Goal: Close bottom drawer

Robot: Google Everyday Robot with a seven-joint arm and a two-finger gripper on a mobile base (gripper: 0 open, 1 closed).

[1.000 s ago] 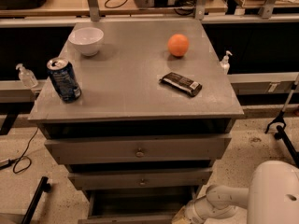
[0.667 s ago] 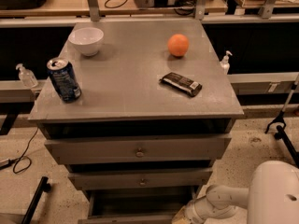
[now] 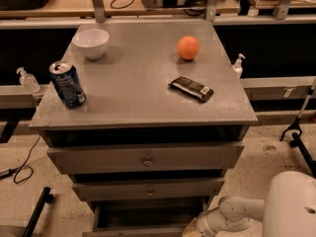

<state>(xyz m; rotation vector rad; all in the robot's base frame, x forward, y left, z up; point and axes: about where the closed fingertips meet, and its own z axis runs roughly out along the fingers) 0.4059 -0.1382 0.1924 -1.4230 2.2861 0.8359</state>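
The bottom drawer (image 3: pixel 140 229) of the grey cabinet is pulled out. Its dark inside shows below the middle drawer (image 3: pixel 148 189), and its front lies at the lower edge of the view. My white arm (image 3: pixel 237 212) reaches in from the lower right. The gripper (image 3: pixel 196 228) is at the drawer's right front corner, partly cut off by the lower edge of the view. Whether it touches the drawer does not show.
On the cabinet top (image 3: pixel 138 88) stand a white bowl (image 3: pixel 91 42), a blue can (image 3: pixel 67 84), an orange (image 3: pixel 188 47) and a dark snack bar (image 3: pixel 191 89). The top drawer (image 3: pixel 146 158) sits slightly out. A black stand leg (image 3: pixel 37 212) and a cable lie on the floor at the left.
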